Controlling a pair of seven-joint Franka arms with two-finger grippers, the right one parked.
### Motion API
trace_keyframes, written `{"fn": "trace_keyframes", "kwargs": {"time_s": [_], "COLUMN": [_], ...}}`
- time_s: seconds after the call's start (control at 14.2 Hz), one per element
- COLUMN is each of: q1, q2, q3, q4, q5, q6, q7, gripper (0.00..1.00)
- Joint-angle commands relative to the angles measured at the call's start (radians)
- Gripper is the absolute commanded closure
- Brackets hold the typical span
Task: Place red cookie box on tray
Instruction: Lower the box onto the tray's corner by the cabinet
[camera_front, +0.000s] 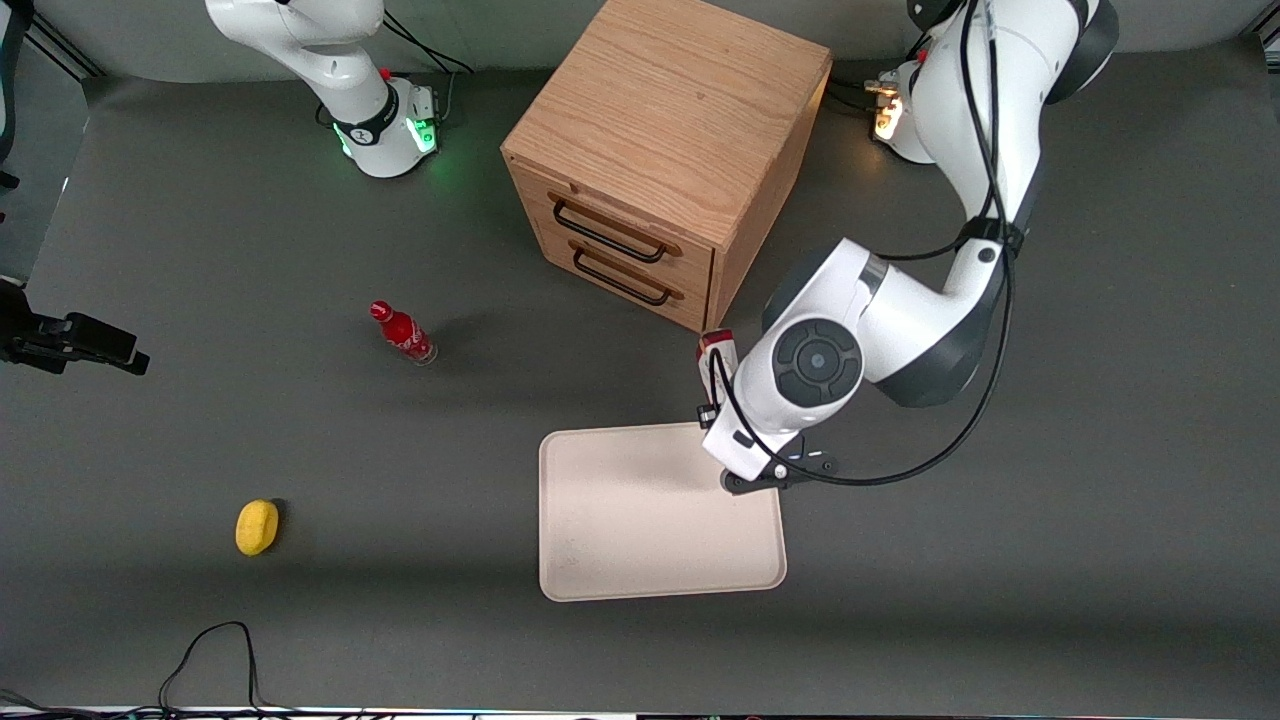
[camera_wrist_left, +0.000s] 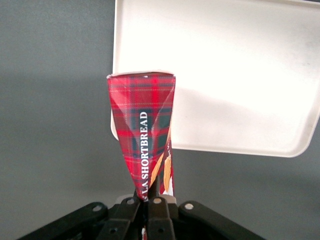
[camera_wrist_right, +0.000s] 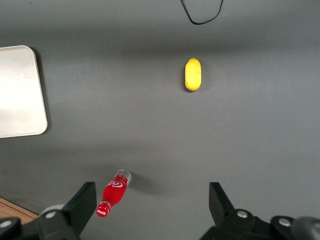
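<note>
We held the flat red tartan cardboard cookie box (camera_wrist_left: 142, 130) in our left arm's black two-finger gripper (camera_wrist_left: 150, 200), its fingers pinching the carton's crumpled end so the box hung edge-on. The box was off the table, over the edge of the large smooth cream-white rectangular tray (camera_front: 600, 560) with rounded corners and a low rim. We judged the pickup done; lowering onto the tray and letting go remained. The tray lay bare on the matte dark grey table (camera_front: 1050, 560), in front of a grainy wooden two-drawer cabinet (camera_front: 660, 140). Toward the parked arm's end stood a glossy red bottle (camera_front: 402, 333) and a yellow oval lemon (camera_front: 257, 527).
</note>
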Motion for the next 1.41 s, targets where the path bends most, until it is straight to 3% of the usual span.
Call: {"fn": "trace_keyframes", "kwargs": {"time_s": [0.0, 0.63, 0.85, 1.34], "q1": [0.035, 0.029, 0.013, 0.002], "q2": [0.038, 0.13, 0.153, 0.173], "q3": [0.0, 0.043, 0.044, 0.058], "q4": [0.037, 0.04, 0.043, 0.048], "q5": [0.009, 0.052, 0.097, 0.112], "q6": [0.01, 0.167, 0.212, 0.243], "q7": [0.068, 0.095, 0.124, 0.125], "gripper": [1.0, 1.0, 1.0, 1.0]}}
